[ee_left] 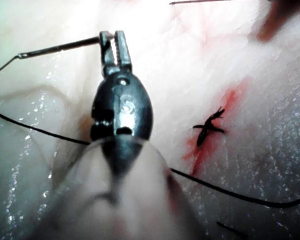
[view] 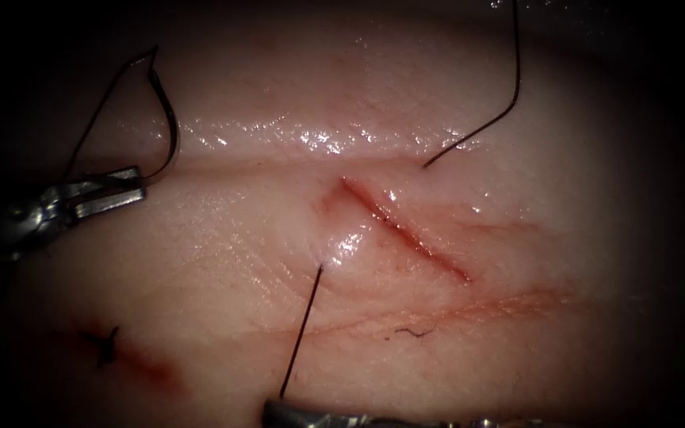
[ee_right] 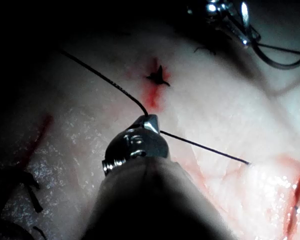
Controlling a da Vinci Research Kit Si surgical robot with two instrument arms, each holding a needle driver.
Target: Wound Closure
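Two end effectors in view. Left end effector (view: pixel 124 190) sits left of the cut (view: pixel 406 230), jaws clamped on the needle (view: pixel 170 127) near its tip; the curve arcs up clear of the tissue (view: pixel 453 349), not in it. Right end effector (ee_right: pixel 149 122) is at the near edge, jaws closed on the thread (view: pixel 303 333), which runs taut to the tissue just left of the cut. Another thread length exits right of the cut. A knotted stitch (view: pixel 105 345) with red fluid (view: pixel 148 364) lies far left.
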